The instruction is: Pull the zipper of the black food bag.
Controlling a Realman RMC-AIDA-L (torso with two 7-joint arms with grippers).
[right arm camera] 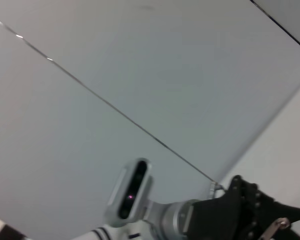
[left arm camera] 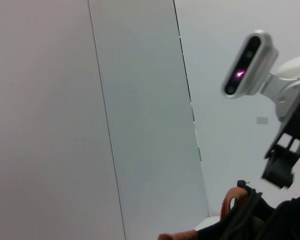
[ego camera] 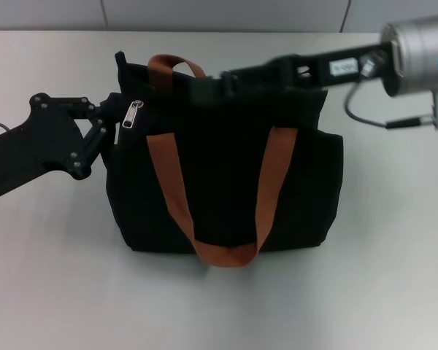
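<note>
**Bracing the bag before the zip runs**

While the black food bag (ego camera: 226, 182) stands upright on the tabletop (ego camera: 51, 277), I hold it from one end so it will not slide once the zip is drawn. My left claw (ego camera: 111, 127) presses against the bag's upper left corner, just beside the zipper (ego camera: 132, 114), whose silver tab hangs down there at the end of the zip line. Those fingers pinch the fabric. My right claw (ego camera: 208, 84) reaches across the top edge near the rear rust-brown handle (ego camera: 175, 65); its tips are lost against the black cloth, so its state is unclear. The front handle (ego camera: 223, 251) droops over the bag's face. I judge the pull not yet begun, since the tab sits at the far left end
</note>
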